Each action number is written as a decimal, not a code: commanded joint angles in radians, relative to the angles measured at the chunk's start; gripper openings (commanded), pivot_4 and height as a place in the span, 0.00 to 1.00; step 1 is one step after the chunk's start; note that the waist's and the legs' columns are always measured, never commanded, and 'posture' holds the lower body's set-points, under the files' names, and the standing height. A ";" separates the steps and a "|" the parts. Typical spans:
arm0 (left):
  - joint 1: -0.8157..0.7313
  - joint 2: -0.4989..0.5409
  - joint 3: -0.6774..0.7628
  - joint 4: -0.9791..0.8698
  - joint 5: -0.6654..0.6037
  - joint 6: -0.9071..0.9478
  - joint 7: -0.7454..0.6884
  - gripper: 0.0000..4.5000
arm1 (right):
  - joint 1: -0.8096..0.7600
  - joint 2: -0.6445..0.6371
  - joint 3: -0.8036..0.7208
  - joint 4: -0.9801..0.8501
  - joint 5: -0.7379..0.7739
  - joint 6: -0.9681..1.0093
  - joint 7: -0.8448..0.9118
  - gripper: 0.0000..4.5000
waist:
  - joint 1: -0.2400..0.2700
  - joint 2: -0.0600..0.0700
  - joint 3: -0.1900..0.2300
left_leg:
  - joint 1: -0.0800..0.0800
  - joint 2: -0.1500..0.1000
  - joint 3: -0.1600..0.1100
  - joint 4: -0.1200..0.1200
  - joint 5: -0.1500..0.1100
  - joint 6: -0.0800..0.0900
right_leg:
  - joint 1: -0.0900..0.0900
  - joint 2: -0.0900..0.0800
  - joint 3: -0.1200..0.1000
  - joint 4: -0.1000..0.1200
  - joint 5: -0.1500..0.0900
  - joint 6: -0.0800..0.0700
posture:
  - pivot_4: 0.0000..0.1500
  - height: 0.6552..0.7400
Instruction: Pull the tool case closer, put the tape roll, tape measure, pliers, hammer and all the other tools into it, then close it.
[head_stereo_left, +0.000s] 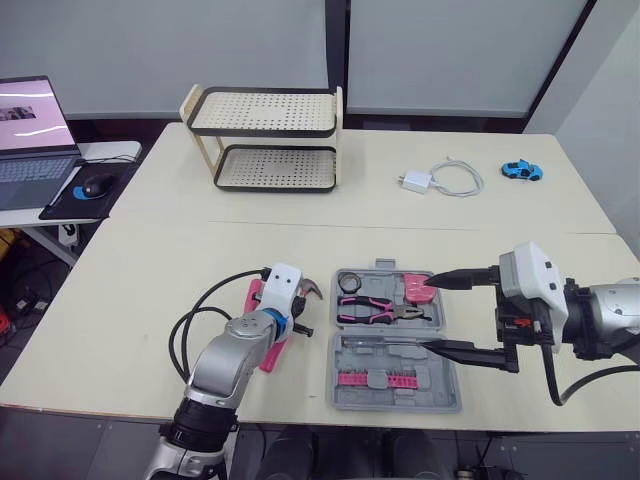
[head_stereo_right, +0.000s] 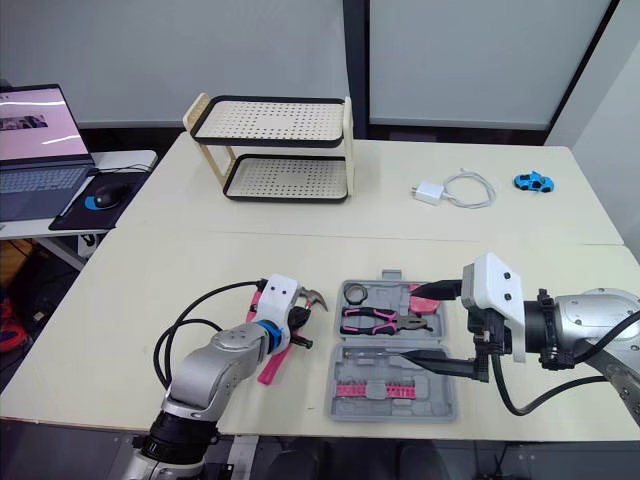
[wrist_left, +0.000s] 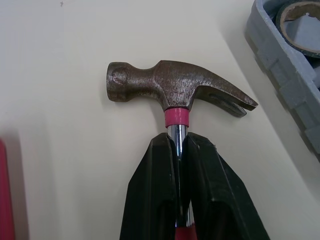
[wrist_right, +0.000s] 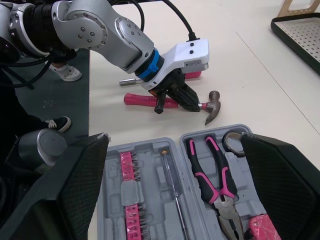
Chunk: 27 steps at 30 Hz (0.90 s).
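Observation:
The grey tool case (head_stereo_left: 452, 392) lies open near the table's front edge. It holds the pink-handled pliers (head_stereo_left: 378, 311), the tape roll (head_stereo_left: 348, 282), a pink tape measure (head_stereo_left: 418, 290), a thin screwdriver (wrist_right: 173, 190) and a strip of pink bits (head_stereo_left: 375, 379). Just left of the case, the hammer lies on the table with its rusty head (wrist_left: 170, 87) toward the case. My left gripper (wrist_left: 178, 150) is shut on the hammer's steel shaft below the head. My right gripper (head_stereo_left: 445, 316) is wide open over the case's right side, holding nothing.
A second pink-handled tool (wrist_right: 192, 75) lies just beyond the left gripper. Farther back stand a two-tier perforated rack (head_stereo_left: 268, 138), a white charger with cable (head_stereo_left: 440, 180) and a blue toy car (head_stereo_left: 522, 170). A laptop (head_stereo_left: 32, 130) and mouse (head_stereo_left: 97, 185) sit on a side table at left.

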<state>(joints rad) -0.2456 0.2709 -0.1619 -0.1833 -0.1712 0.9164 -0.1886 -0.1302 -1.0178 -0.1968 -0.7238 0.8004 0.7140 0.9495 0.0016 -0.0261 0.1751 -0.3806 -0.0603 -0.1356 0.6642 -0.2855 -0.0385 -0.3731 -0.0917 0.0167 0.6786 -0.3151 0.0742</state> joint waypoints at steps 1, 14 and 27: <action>0.005 0.023 0.027 -0.087 -0.001 0.005 -0.019 0.01 | -0.002 -0.014 -0.039 -0.030 0.011 -0.001 -0.012 1.00 | 0.000 0.000 0.000 | 0.000 0.000 0.000 0.000 0.000 0.000 | 0.000 0.000 0.000 0.000 0.000 0.000 | 1.00 1.00; -0.132 0.417 -0.018 -0.367 -0.204 -0.063 -0.565 0.01 | 0.142 -0.068 -0.186 -0.061 0.003 0.036 0.012 1.00 | 0.002 -0.001 0.001 | -0.002 -0.001 0.000 0.000 0.000 0.000 | 0.000 0.000 -0.001 -0.002 0.000 0.000 | 1.00 1.00; -0.346 0.221 -0.504 -0.210 -0.035 -0.152 -0.687 0.01 | 0.488 -0.113 -0.363 -0.135 -0.131 0.065 0.104 1.00 | -0.001 -0.001 0.001 | -0.001 0.000 0.002 0.000 -0.002 0.004 | 0.001 0.002 -0.001 0.000 0.000 0.000 | 1.00 1.00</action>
<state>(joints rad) -0.5731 0.5107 -0.6234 -0.3907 -0.2414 0.7946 -0.8813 0.3509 -1.1219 -0.5243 -0.8317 0.6848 0.7776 1.0430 0.0008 -0.0272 0.1764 -0.3816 -0.0603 -0.1339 0.6651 -0.2878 -0.0341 -0.3715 -0.0901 0.0155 0.6784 -0.3152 0.0743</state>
